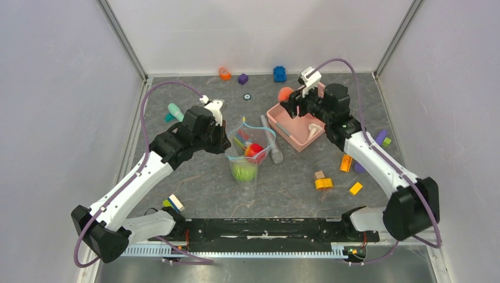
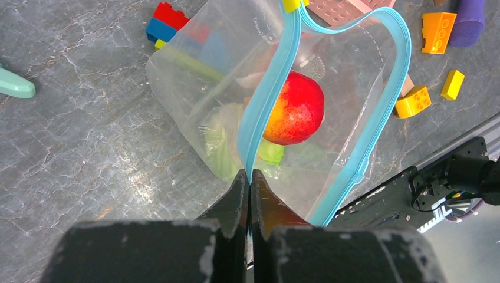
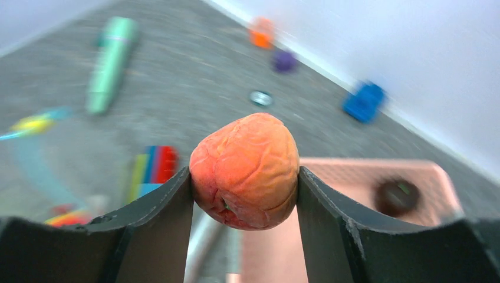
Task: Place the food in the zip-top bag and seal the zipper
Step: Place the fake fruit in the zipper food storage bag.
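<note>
The clear zip-top bag (image 1: pixel 243 160) stands mid-table with its mouth open. My left gripper (image 1: pixel 226 146) is shut on the near side of its teal zipper (image 2: pixel 264 97), seen at my fingertips (image 2: pixel 249 177) in the left wrist view. Inside the bag lie a red-yellow fruit (image 2: pixel 295 109) and green food (image 2: pixel 270 154). My right gripper (image 1: pixel 290 101) is shut on a wrinkled orange-peach fruit (image 3: pixel 247 156) and holds it above the far end of the pink basket (image 1: pixel 293 132). The basket holds a white mushroom piece (image 1: pixel 315 127) and a dark brown piece (image 3: pixel 396 196).
A grey tube (image 1: pixel 272 140) lies between bag and basket. A mint-green stick (image 1: pixel 175 111) lies left of my left arm. Orange (image 1: pixel 224 73), purple (image 1: pixel 243 78) and blue (image 1: pixel 279 73) blocks sit at the back wall. Several orange and yellow blocks (image 1: pixel 323 183) lie front right.
</note>
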You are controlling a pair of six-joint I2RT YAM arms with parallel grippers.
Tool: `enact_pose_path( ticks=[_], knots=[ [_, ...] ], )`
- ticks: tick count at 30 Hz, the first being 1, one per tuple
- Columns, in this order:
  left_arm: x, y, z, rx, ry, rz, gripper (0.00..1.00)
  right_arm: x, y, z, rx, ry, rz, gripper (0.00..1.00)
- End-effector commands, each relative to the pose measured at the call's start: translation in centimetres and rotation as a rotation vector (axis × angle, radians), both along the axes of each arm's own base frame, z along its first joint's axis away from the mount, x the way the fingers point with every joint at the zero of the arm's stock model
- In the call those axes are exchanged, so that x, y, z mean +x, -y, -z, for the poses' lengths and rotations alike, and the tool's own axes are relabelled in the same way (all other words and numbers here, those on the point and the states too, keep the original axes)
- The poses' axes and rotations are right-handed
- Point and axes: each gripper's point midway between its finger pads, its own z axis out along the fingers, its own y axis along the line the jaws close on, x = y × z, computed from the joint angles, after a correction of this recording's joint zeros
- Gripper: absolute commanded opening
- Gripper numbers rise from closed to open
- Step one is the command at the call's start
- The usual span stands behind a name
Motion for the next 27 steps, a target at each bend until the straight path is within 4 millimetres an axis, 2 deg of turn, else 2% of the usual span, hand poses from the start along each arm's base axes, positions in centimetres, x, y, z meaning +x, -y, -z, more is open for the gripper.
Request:
enact_pose_path(
  ticks=[1,3,5,9,19,27],
  knots=[
    [0.4,0.5,-1.0,-0.032,0.028,0.012,0.02,-10.1,-8.0,-3.3,0.103,0.087,-0.568,0.18],
    [0.5,0.5,-0.9,-0.031,0.028,0.012,0.02,-12.8,-9.6,-3.9,0.064,0.132,-0.653,0.18],
    [0.4,0.6,-1.0,-0.036,0.025,0.018,0.02,-14.6,-10.8,-4.3,0.043,0.153,-0.711,0.18],
    [0.2,0.7,-1.0,-0.040,0.023,0.026,0.02,-16.9,-12.7,-3.6,0.032,0.125,-0.803,0.18],
    [0.1,0.8,-1.1,-0.048,0.023,0.034,0.02,-17.5,-14.8,1.7,-0.150,-0.033,-0.837,0.18],
    [-0.1,1.1,-1.2,-0.061,0.019,0.049,0.02,-15.0,-15.3,3.9,-0.242,-0.084,-0.697,0.21]
  ],
)
